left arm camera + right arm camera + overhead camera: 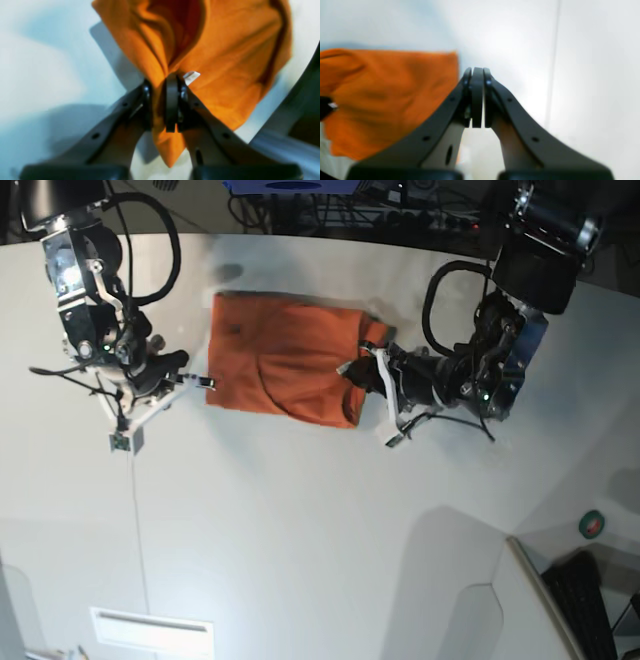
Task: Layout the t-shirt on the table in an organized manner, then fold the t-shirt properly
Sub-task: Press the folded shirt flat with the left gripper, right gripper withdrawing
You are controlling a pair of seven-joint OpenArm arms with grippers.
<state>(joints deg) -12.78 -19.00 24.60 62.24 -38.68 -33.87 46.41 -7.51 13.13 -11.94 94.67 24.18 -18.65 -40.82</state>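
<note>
Lying in a compact, roughly rectangular bundle on the far half of the table [300,530], the t-shirt [285,370] looks gathered or partly folded rather than spread out, with no sleeves clearly laid flat and some bunching at the edge nearest the left arm. The left gripper [162,100] is clenched on a pinch of that orange cloth, with fabric squeezed between its jaws and a small white tag [191,76] poking out just beside them; wrinkles fan away from the pinch, so the cloth there appears pulled up a little. The right gripper [477,97] is clenched on nothing, its tips just beside the opposite edge of the shirt, not touching it as far as I can tell. Judging by this, the work is at an early or middle stage: one edge is grasped, but neither an orderly layout nor a neat, finished fold is visible, so smoothing and final folds seem left.
</note>
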